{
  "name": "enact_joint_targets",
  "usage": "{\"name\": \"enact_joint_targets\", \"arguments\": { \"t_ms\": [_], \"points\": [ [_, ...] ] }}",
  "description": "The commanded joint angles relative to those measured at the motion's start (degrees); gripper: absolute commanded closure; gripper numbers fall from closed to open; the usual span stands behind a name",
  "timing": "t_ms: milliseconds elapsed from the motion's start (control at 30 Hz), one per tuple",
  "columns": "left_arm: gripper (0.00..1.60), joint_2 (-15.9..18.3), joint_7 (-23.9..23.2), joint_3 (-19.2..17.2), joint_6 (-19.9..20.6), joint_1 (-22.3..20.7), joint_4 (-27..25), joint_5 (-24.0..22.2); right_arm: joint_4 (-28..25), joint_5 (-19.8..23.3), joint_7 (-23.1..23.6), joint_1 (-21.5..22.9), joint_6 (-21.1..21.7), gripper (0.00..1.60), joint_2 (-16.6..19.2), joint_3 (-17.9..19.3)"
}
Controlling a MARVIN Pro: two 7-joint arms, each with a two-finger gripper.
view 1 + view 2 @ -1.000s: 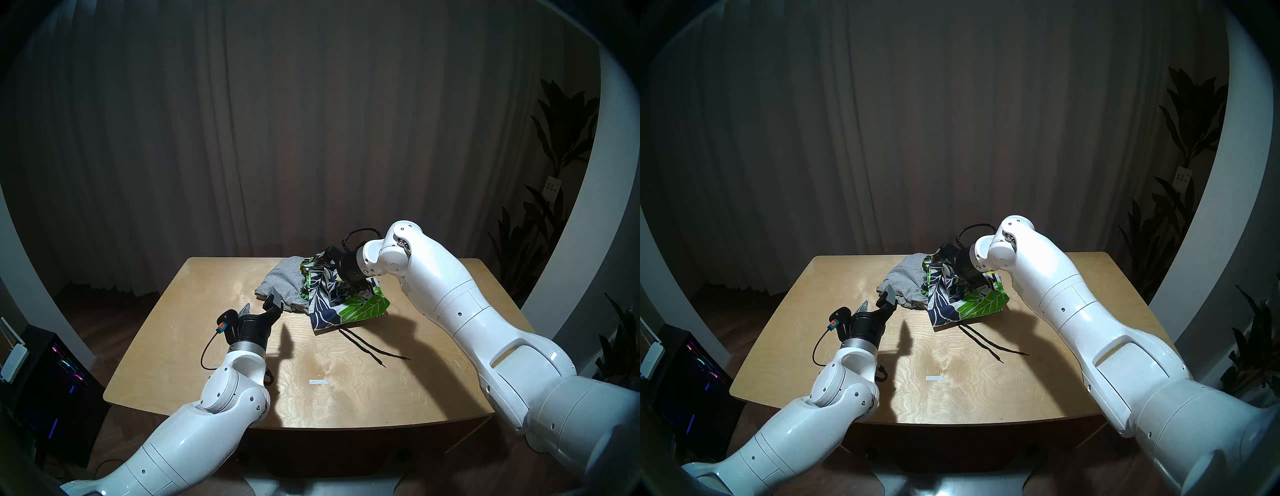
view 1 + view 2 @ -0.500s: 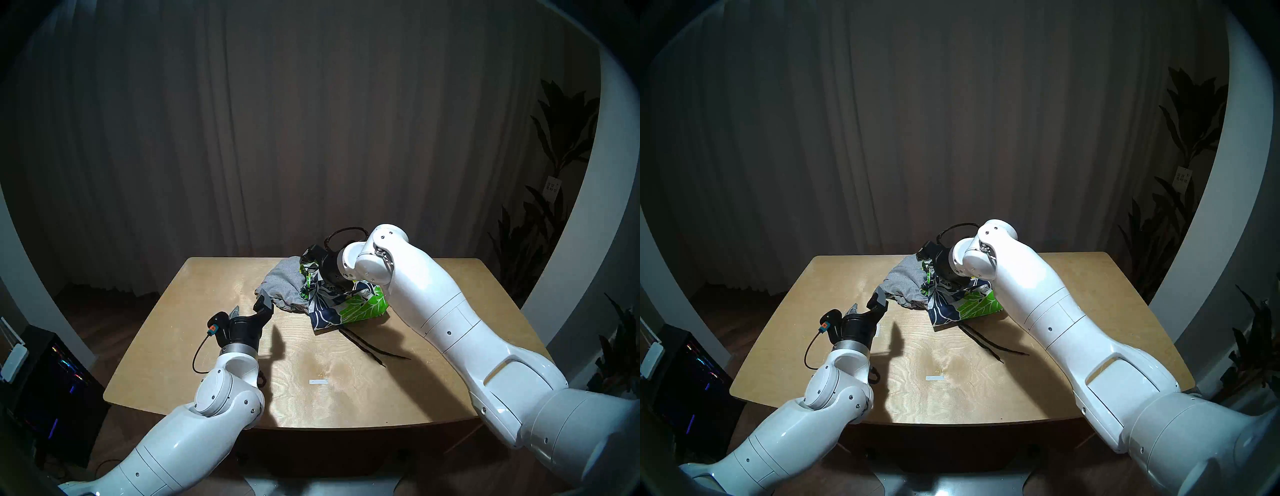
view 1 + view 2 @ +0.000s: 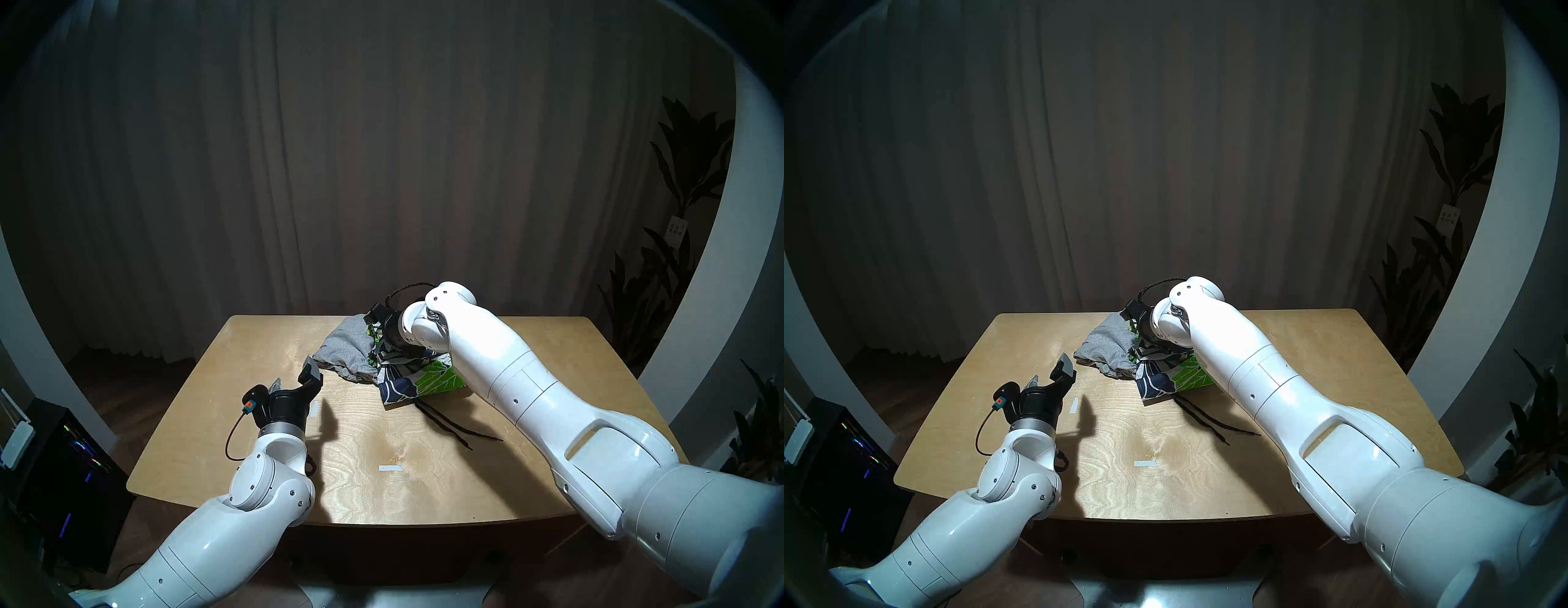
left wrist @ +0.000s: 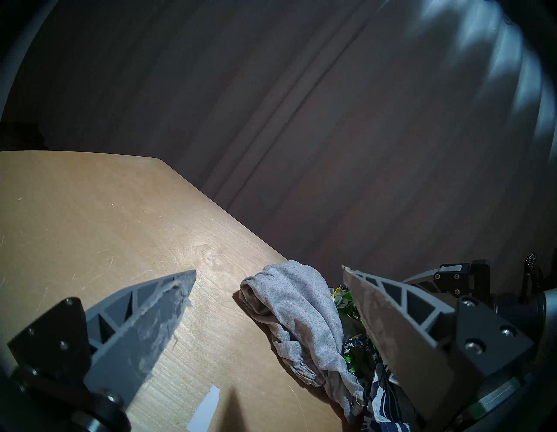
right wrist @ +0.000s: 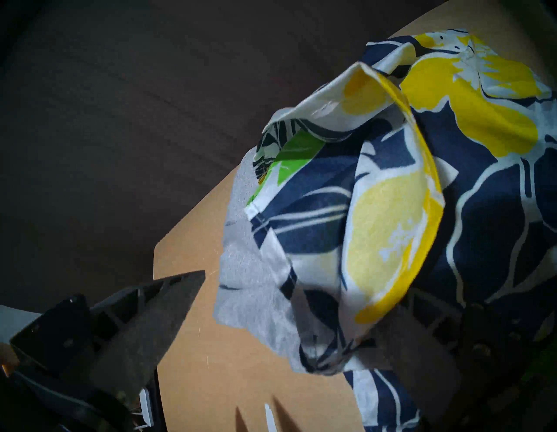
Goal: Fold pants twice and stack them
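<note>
Two pairs of pants lie crumpled together at the back of the wooden table. The grey shorts lie on the left. The floral shorts lie on the right, partly over the grey pair, their black drawstring trailing toward me. My left gripper is open and empty, just left of the grey shorts and apart from them. My right gripper is open low over the pile, cloth bunched between its fingers; the head views hide it behind the wrist.
Two white tape marks are stuck on the table, one at the front middle and one by my left wrist. A dark computer tower stands on the floor at the left, plants at the right, a curtain behind.
My right arm has swung left across the floral shorts, nudging the cloth leftward. My left gripper has drawn back to the left, off the grey shorts' near edge. Both jaws stayed wide.
</note>
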Motion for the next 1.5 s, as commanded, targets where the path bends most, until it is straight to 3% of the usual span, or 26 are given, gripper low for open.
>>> {"name": "enact_joint_targets", "arguments": {
  "t_ms": [0,200,633,967,1467],
  "points": [
    [0.0,-0.2,-1.7,-0.3,0.3,-2.0,0.4,-1.0,0.8,-1.1,3.1,4.1,-0.8,0.0,-0.9,1.1],
    [0.0,-0.4,-2.3,0.0,0.5,-2.7,1.0,-1.7,3.8,-1.6,5.0,5.5,-0.7,0.0,-1.7,1.2],
    [0.0,-0.3,-1.8,0.1,0.1,-2.5,1.1,-2.1,16.3,-4.5,10.8,11.5,-1.3,0.0,-6.1,0.1],
    [0.0,-0.3,-2.8,-0.7,-1.5,-2.5,0.9,-1.7,22.0,-5.9,14.1,14.9,-1.2,0.0,-8.8,-0.4],
    [0.0,1.5,-3.5,-3.0,-3.1,-2.1,-0.4,-1.2,24.7,-7.0,17.0,15.6,0.8,0.0,-11.2,-2.1]
  ]
}}
